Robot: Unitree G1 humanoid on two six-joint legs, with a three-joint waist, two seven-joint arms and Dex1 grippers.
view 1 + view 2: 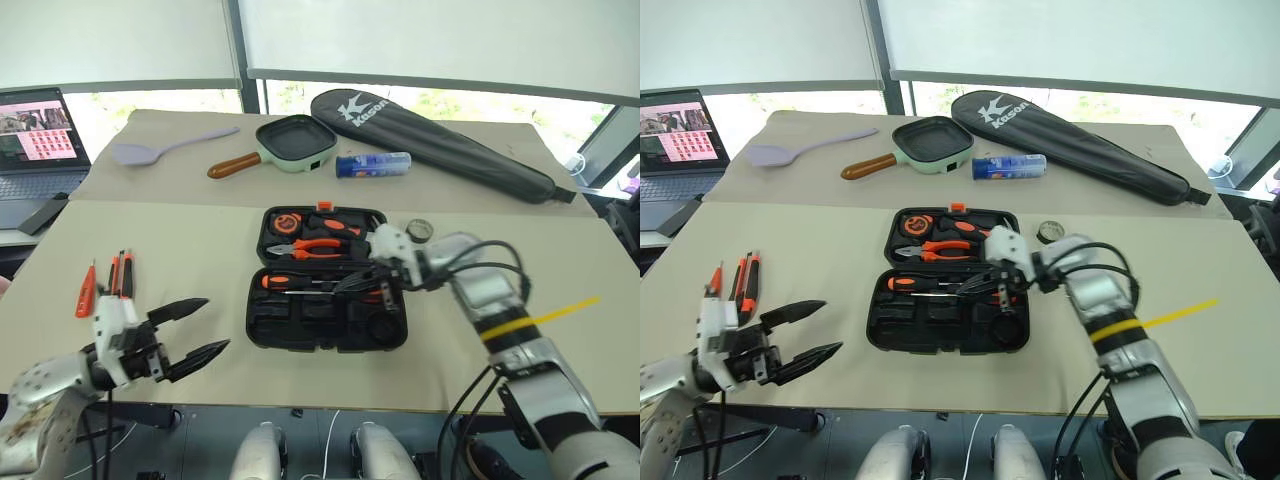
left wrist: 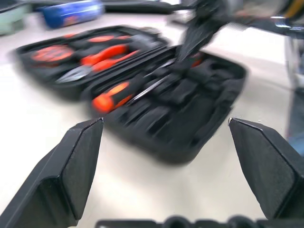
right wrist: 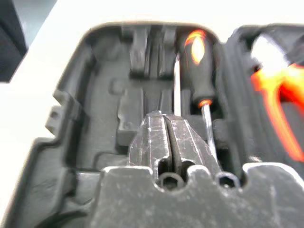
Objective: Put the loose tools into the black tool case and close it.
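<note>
Setting: Beige cloth is covering two tables under bright windows, and the black tool case [image 1: 325, 293] is lying open flat at the middle of the near table [image 1: 200, 240].

Right gripper: the right gripper [image 1: 978, 285] is reaching over the near half of the case, its two black fingers [image 3: 164, 137] pressed almost together with nothing visibly between them; a thin metal shaft is lying just ahead of its tips.

Left gripper: the left gripper [image 1: 200, 328] is hovering over the near left of the table, spread wide and empty.

Placed so far: one orange-and-black screwdriver [image 1: 300, 283] is lying in a recess of the near half.

Still loose: three orange tools [image 1: 108, 279] are lying side by side beyond the left gripper; a small black tape roll [image 1: 419, 229] is sitting just right of the case.

Doing it well: each tool probably needs lining up with its moulded recess and pressing flush, or the lid may not shut.

Around: laptop [image 1: 40, 140], lilac spatula [image 1: 160, 148], green pan [image 1: 285, 145], blue packet [image 1: 372, 164] and long black racket bag [image 1: 440, 140] are sitting on the far table.

Obstacles: nothing is blocking the loose tools; the right arm's dangling cables [image 1: 480, 262] could snag the case edge.
</note>
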